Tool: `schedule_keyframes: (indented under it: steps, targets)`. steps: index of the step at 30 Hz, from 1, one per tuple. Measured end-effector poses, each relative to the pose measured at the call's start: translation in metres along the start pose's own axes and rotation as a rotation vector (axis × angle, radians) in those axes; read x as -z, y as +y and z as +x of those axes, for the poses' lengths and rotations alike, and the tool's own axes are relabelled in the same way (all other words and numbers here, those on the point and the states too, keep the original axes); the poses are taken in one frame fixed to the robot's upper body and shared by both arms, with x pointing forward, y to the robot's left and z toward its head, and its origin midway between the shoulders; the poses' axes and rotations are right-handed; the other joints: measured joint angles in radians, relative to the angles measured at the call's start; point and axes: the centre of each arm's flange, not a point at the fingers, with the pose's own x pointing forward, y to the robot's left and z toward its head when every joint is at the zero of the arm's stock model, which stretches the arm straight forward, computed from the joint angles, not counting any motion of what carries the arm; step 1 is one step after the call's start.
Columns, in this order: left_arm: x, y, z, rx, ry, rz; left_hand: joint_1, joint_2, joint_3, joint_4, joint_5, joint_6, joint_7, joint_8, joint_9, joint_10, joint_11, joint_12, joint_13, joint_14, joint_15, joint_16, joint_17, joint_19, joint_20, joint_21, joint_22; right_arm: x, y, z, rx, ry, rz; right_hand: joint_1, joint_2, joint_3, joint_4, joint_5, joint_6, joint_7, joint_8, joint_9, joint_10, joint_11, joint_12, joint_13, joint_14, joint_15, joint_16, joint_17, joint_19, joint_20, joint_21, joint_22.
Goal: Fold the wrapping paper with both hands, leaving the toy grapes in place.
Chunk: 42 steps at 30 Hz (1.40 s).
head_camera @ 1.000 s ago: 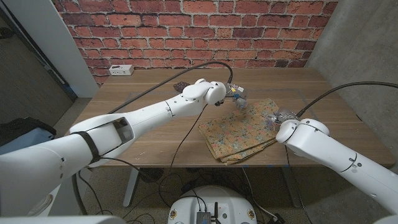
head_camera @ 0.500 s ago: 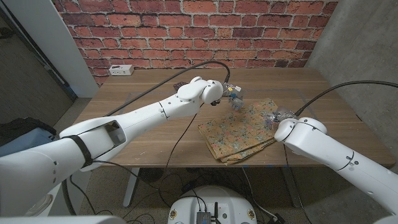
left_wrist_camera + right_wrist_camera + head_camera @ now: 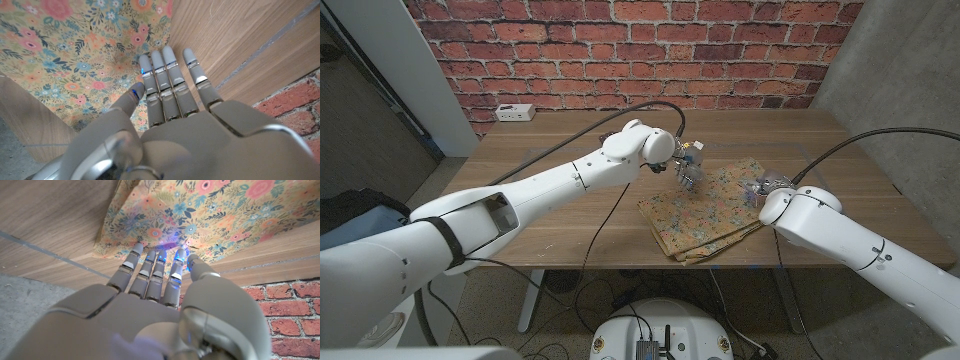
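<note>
Head view is showing us the floral wrapping paper [image 3: 705,208] lying folded on the table [image 3: 560,190], toward its right front. We are seeing the left robot hand [image 3: 688,166] over the paper's far edge, fingers straight and together, holding nothing; the right robot hand [image 3: 767,187] is resting at the paper's right edge, as the right wrist view confirms.

A white box lies on the wooden table [image 3: 560,190].
</note>
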Motion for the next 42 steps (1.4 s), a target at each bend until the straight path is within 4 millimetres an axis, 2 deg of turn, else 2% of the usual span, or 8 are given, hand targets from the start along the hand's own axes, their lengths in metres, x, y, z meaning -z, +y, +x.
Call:
schedule_keyframes:
  steps: [16, 26, 27, 29, 34, 37, 42]
  targets:
    - [0.006, -0.011, 0.019, 0.153, -0.015, -0.027, 0.003, -0.003, 0.002, 0.002, 0.008, 0.000, 0.000, 0.000, 0.009, -0.004, 0.004, 0.000, 0.009, 0.000, 0.000, 0.000, 0.007, 0.005, -0.005, 0.013, 0.000, -0.002, 0.001, 0.001, -0.003, -0.001, 0.003, 0.000, 0.000, 0.000, 0.000, 0.000, 0.005, -0.006, 0.000, 0.002, 0.000, 0.000, -0.006, 0.000, 0.000, 0.000, 0.000, 0.000, 0.000, 0.000, 0.000, 0.000]
    - [0.007, -0.019, 0.036, 0.226, -0.019, -0.024, 0.003, -0.003, 0.002, 0.003, 0.008, 0.009, 0.016, 0.007, 0.014, 0.009, 0.016, 0.008, 0.016, 0.011, 0.011, 0.008, 0.019, 0.024, -0.012, 0.032, 0.020, -0.001, 0.003, 0.001, -0.006, 0.000, 0.006, 0.000, 0.000, 0.004, 0.004, 0.000, 0.005, -0.005, 0.000, 0.002, 0.005, -0.005, -0.006, 0.000, 0.000, 0.000, 0.000, 0.000, 0.000, 0.000, 0.000, 0.000]
    - [0.007, -0.020, 0.037, 0.231, -0.018, -0.023, 0.003, -0.003, 0.002, 0.002, 0.008, 0.009, 0.016, 0.007, 0.014, 0.012, 0.012, 0.008, 0.018, 0.011, 0.011, 0.010, 0.020, 0.024, -0.012, 0.032, 0.028, -0.001, 0.002, 0.001, -0.005, 0.000, 0.006, 0.000, 0.000, 0.004, 0.004, 0.000, 0.005, -0.005, 0.000, 0.002, 0.005, -0.005, -0.006, 0.000, 0.000, 0.000, 0.000, 0.000, 0.000, 0.000, 0.000, 0.000]
    - [0.007, -0.022, 0.040, 0.241, -0.015, -0.021, 0.003, -0.003, 0.002, 0.002, 0.008, 0.009, 0.016, 0.008, 0.017, 0.013, 0.012, 0.008, 0.019, 0.011, 0.011, 0.015, 0.024, 0.024, -0.012, 0.032, 0.147, -0.001, 0.002, 0.001, -0.005, 0.001, 0.006, 0.000, 0.000, 0.004, 0.004, 0.000, 0.009, -0.002, -0.004, 0.002, 0.005, -0.005, -0.006, 0.000, 0.000, 0.000, 0.000, 0.000, 0.000, 0.000, 0.000, 0.000]
    - [0.008, -0.023, 0.043, 0.252, -0.012, -0.016, 0.003, -0.003, 0.002, 0.003, 0.008, 0.009, 0.016, 0.012, 0.018, 0.013, 0.013, 0.009, 0.025, 0.011, 0.011, 0.016, 0.029, 0.024, -0.012, 0.034, 0.170, -0.001, 0.002, 0.001, -0.004, 0.002, 0.006, 0.000, 0.000, 0.004, 0.004, 0.000, 0.009, -0.002, -0.004, 0.002, 0.005, -0.005, -0.006, 0.000, 0.000, 0.000, 0.000, 0.000, 0.000, 0.000, -0.008, 0.000]
    - [0.008, -0.023, 0.044, 0.250, -0.012, -0.018, 0.003, -0.003, 0.002, 0.002, 0.008, 0.009, 0.016, 0.015, 0.021, 0.016, 0.016, 0.012, 0.027, 0.011, 0.011, 0.020, 0.031, 0.026, -0.013, 0.035, 0.220, -0.001, 0.002, 0.001, -0.003, 0.003, 0.006, 0.000, 0.000, 0.004, 0.004, 0.000, 0.009, -0.002, -0.004, 0.002, 0.005, -0.005, -0.012, 0.000, 0.000, 0.000, 0.000, 0.000, 0.000, 0.000, -0.008, 0.000]
    - [0.010, -0.023, 0.043, 0.228, -0.021, -0.031, 0.003, -0.003, 0.001, 0.003, 0.012, 0.009, 0.016, 0.013, 0.016, 0.016, 0.016, 0.011, 0.026, 0.012, 0.012, 0.020, 0.032, 0.022, -0.017, 0.035, 0.220, -0.002, 0.001, 0.001, 0.000, 0.001, 0.005, 0.000, 0.000, 0.004, 0.004, 0.000, 0.009, -0.002, -0.004, 0.002, 0.005, -0.005, -0.012, 0.000, 0.000, 0.000, 0.000, 0.000, 0.000, 0.000, -0.008, 0.000]
